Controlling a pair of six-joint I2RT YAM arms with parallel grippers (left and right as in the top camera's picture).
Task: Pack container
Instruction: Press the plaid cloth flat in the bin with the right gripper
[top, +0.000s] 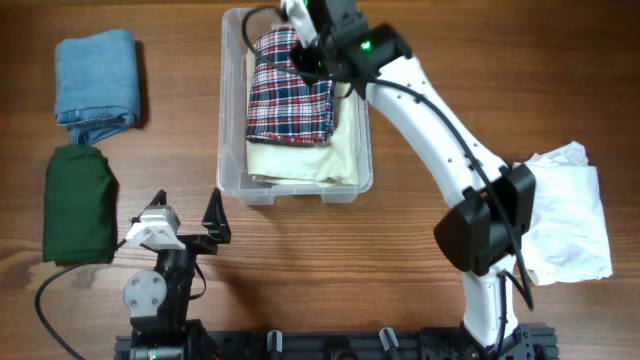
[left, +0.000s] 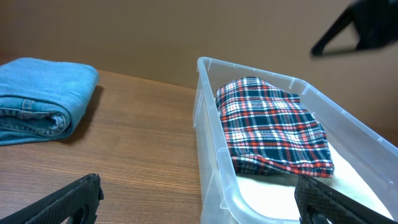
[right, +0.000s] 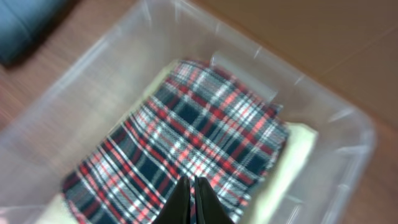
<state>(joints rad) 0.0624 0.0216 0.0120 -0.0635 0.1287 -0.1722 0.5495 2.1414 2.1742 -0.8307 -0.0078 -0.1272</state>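
Shows, from above, a clear plastic container (top: 224, 110) standing at the upper middle of a wooden table (top: 330, 270). Holds a cream folded cloth (top: 300, 165) flat on its base, with a red, white and navy plaid cloth (top: 290, 100) laid on top, toward the far end.

Places the right end effector (right: 192, 185) above the container, directly over the plaid cloth, fingers pressed together into a single point in the air above the fabric. No fold of plaid is pinched between them or touched. Probably closed like this either to tug the cloth straight or to tamp it down so that more fits.

Sets the left end effector (top: 187, 212) near the table's front edge, close by the container's near left corner. Fingers spread wide, holding nothing, likely parked out of the working arm's way.

Lines up folded blue jeans (top: 97, 85) and a folded dark green garment (top: 78, 205) at the left, and a loose white cloth (top: 565, 215) at the right. All outside the container, apparently waiting to be packed.
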